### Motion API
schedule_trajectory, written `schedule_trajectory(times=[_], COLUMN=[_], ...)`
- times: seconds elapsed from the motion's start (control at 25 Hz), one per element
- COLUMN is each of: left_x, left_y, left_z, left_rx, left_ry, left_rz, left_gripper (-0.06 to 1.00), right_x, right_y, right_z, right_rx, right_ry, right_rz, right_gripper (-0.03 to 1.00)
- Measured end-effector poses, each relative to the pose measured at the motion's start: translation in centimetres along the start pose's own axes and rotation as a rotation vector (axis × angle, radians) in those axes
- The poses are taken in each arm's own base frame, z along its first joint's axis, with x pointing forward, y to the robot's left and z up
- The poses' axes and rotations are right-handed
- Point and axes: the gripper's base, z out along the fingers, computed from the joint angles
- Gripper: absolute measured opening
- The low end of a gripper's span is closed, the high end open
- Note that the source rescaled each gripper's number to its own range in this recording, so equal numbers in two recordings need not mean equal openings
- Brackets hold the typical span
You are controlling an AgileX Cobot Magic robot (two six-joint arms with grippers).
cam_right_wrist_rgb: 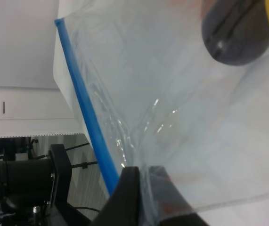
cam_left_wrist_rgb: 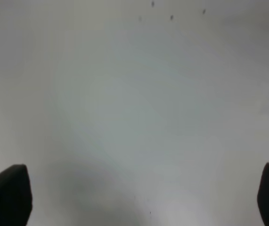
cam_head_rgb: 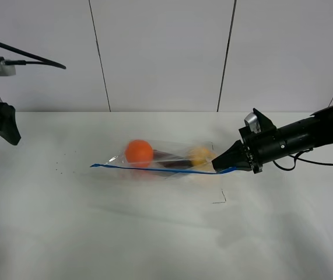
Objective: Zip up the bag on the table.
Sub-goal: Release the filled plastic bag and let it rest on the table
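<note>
My right gripper (cam_head_rgb: 216, 166) is closed tight, its two dark fingers (cam_right_wrist_rgb: 125, 197) pinched together on the clear plastic of the bag (cam_head_rgb: 172, 153) at the end of its zipper edge. From my right wrist I see the film crumple where it goes in between my fingertips. The blue zipper strip (cam_head_rgb: 160, 170) runs just beside that pinch and slips behind one finger, so I cannot tell whether I hold the strip itself or only the plastic next to it. The bag lies near the middle of the white table (cam_head_rgb: 154, 245), stretched sideways. From the high camera the blue strip runs along its near edge, from a free end on the left across to my grip on the right. Through the plastic I see an orange ball (cam_head_rgb: 139, 151) toward the left end, a dark oblong item (cam_head_rgb: 175, 162) in the middle, and a yellow fruit (cam_head_rgb: 201, 154) at the end nearest my right fingers. My left gripper (cam_left_wrist_rgb: 139, 197) stands wide open and holds nothing, its fingertips (cam_left_wrist_rgb: 7, 193) far apart at the edges of my left wrist view, with only bare tabletop and a few small dark specks (cam_left_wrist_rgb: 172, 17) in front of them. It sits at the far left of the table, well apart from the bag.
</note>
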Motion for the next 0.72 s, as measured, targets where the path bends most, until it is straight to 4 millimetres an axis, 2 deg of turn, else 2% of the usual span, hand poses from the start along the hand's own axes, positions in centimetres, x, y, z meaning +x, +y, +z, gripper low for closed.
schedule_trajectory(times=[0.2, 0.36, 0.48, 0.72], left_x=[1.5, 3.9, 6.5, 12.5], left_y=[0.0, -0.3, -0.6, -1.4], left_z=[-5.0, -7.9, -8.8, -9.2], left_rx=[-0.016, -0.021, -0.026, -0.036], left_ry=[-0.15, -0.253, -0.298, -0.389], left_rz=[-0.007, -0.015, -0.015, -0.017], left_gripper=[1.0, 1.0, 1.0, 1.0], right_x=[0.0, 0.0, 0.0, 0.0], right_y=[0.0, 0.0, 0.0, 0.0], right_z=[0.0, 0.0, 0.0, 0.0], right_rx=[0.0, 0.0, 0.0, 0.0], right_ry=[0.001, 0.001, 0.001, 0.001], right_rz=[0.0, -0.001, -0.001, -0.001], right_gripper=[0.0, 0.0, 0.0, 0.0])
